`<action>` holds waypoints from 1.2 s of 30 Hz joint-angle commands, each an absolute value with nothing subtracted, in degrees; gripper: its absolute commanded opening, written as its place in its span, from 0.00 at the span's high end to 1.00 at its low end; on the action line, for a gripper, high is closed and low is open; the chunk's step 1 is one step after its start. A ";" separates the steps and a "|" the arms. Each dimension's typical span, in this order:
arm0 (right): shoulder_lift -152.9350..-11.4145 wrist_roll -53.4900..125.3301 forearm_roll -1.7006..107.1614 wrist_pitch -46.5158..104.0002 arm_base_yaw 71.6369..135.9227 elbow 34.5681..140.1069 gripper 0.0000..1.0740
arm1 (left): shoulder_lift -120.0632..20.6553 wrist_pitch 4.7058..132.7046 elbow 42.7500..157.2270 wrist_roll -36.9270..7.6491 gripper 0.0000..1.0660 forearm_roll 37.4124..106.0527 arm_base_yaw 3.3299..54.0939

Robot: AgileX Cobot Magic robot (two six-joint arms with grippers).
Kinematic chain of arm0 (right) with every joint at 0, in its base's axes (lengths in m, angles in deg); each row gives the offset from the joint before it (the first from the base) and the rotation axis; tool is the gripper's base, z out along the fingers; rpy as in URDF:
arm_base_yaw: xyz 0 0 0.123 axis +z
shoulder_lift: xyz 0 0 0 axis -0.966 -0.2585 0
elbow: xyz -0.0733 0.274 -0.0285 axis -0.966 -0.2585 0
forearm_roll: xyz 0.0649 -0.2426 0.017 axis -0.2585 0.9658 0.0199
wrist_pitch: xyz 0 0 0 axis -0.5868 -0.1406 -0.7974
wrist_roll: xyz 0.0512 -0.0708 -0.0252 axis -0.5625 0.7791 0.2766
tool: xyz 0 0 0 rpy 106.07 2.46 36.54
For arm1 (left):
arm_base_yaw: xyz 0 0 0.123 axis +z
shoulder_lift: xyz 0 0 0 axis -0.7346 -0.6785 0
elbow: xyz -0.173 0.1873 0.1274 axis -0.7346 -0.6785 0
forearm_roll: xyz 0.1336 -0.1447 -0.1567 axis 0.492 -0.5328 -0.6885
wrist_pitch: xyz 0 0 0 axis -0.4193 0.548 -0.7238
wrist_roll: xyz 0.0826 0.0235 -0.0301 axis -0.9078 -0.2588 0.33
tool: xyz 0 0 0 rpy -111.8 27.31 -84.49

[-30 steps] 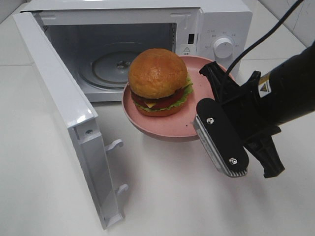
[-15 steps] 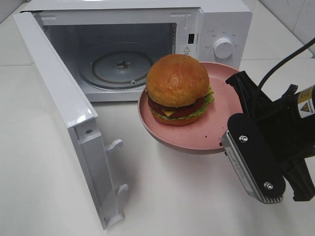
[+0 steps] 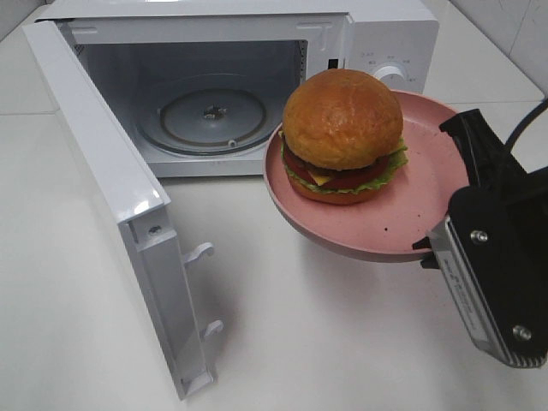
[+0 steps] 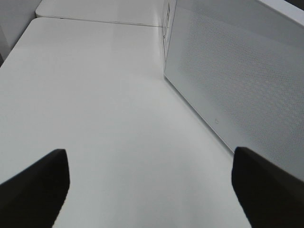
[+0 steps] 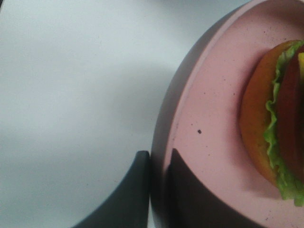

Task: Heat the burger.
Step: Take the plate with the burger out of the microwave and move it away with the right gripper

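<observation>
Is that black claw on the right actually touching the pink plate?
Touching. The right wrist view shows the right claw pinching the pink plate rim, one finger on each side, with no gap.

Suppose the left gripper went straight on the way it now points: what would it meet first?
Judging from the left wrist view, the open left gripper points over bare white table. The microwave stands off to one side of that line, so the way looks free as far as the picture shows, though depth is unclear.

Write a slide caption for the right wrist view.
Right gripper clamps the pink plate's rim, burger aboard.
</observation>
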State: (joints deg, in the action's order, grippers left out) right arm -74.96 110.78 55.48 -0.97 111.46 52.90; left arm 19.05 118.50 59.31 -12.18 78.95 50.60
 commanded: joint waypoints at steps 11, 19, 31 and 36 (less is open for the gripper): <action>-66.65 98.80 63.16 -1.88 111.11 49.69 1.00 | 19.39 118.84 59.25 -12.23 0.21 78.67 50.60; -63.38 88.66 67.63 -5.32 111.11 49.69 1.00 | 19.39 118.84 59.25 -12.23 0.21 78.67 50.60; -63.15 75.43 70.43 -11.85 111.11 49.69 1.00 | 19.39 118.84 59.25 -12.23 0.21 78.67 50.60; -63.15 64.60 75.76 -14.14 111.11 49.69 1.00 | 19.39 118.84 59.25 -12.23 0.21 78.67 50.60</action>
State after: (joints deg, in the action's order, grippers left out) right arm -63.84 69.98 71.35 -15.86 111.46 49.24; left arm 19.05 118.50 59.31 -12.18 78.95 50.60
